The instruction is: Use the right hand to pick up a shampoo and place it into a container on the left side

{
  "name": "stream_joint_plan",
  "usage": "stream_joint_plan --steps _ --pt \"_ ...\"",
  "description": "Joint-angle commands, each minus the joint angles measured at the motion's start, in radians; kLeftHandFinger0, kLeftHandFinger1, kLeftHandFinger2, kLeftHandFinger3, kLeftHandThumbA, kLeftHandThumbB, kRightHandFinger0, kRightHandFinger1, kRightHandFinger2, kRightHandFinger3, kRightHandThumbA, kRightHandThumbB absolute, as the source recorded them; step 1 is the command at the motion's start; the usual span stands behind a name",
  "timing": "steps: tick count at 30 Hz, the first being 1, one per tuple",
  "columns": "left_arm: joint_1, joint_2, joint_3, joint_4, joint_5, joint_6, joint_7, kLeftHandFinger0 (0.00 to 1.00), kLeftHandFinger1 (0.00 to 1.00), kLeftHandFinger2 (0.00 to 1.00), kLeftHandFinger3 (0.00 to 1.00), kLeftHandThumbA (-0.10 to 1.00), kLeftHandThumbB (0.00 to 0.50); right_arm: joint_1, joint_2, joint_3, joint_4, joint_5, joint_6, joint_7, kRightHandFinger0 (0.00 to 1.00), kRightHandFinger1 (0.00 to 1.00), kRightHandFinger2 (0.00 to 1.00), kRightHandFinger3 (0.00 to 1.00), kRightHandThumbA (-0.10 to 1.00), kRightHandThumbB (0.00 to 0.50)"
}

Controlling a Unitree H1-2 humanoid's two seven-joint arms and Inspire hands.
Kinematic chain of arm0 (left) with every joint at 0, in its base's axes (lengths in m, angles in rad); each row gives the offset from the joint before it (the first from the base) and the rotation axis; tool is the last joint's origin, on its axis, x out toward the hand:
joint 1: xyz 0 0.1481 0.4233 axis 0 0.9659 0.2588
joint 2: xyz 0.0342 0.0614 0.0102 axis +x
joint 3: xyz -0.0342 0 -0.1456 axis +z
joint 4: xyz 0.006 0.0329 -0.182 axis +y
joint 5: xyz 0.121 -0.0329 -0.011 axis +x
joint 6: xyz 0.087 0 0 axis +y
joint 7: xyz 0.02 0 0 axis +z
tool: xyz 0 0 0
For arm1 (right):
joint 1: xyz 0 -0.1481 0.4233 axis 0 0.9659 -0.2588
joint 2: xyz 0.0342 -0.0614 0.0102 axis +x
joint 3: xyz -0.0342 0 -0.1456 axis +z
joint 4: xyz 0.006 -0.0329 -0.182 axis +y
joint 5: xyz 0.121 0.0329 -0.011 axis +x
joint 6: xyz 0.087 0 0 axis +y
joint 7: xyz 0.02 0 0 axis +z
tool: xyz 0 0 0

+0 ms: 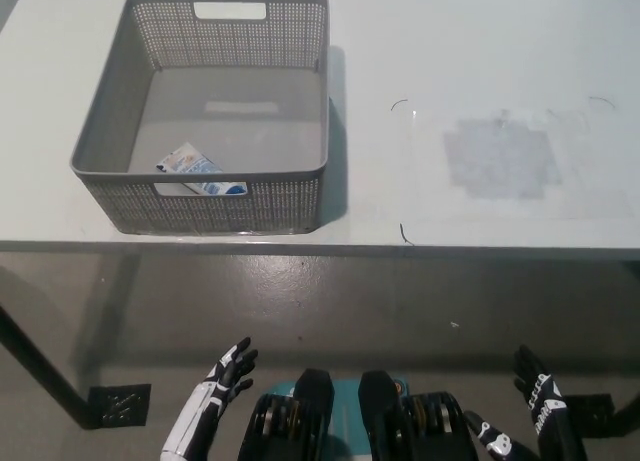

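Observation:
A white and blue shampoo tube [198,170] lies inside the grey mesh basket [100,161], against its near wall. The basket stands on the left part of the white table. My white left hand [228,368] hangs below the table's front edge at the lower left, open with fingers spread. At the lower right, also below the table edge, my black right hand [535,389] is open and holds nothing. Both hands are far from the basket.
A greyish worn patch [498,158] marks the table to the right of the basket. The table's front edge [400,248] runs across the middle of the view, with grey floor beneath it.

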Motion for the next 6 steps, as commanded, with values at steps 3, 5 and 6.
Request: stream_joint_plan --steps 3,5,6 --pt "-0.012 0.009 0.001 -0.008 0.003 -0.020 0.001 1.00 1.00 1.00 1.00 1.00 0.234 -0.016 0.001 -0.001 -0.014 -0.031 -0.026 -0.006 1.00 1.00 1.00 1.00 0.95 0.283" --pt "-0.008 0.008 0.006 -0.011 -0.006 -0.023 0.002 1.00 1.00 1.00 1.00 1.00 0.243 -0.021 0.003 0.002 -0.011 -0.043 -0.024 -0.008 1.00 1.00 1.00 1.00 0.95 0.284" --pt "-0.006 0.008 0.007 -0.011 -0.005 -0.026 0.004 1.00 1.00 1.00 1.00 1.00 0.241 -0.022 0.002 0.004 -0.012 -0.046 -0.023 -0.007 1.00 1.00 1.00 1.00 0.95 0.282"
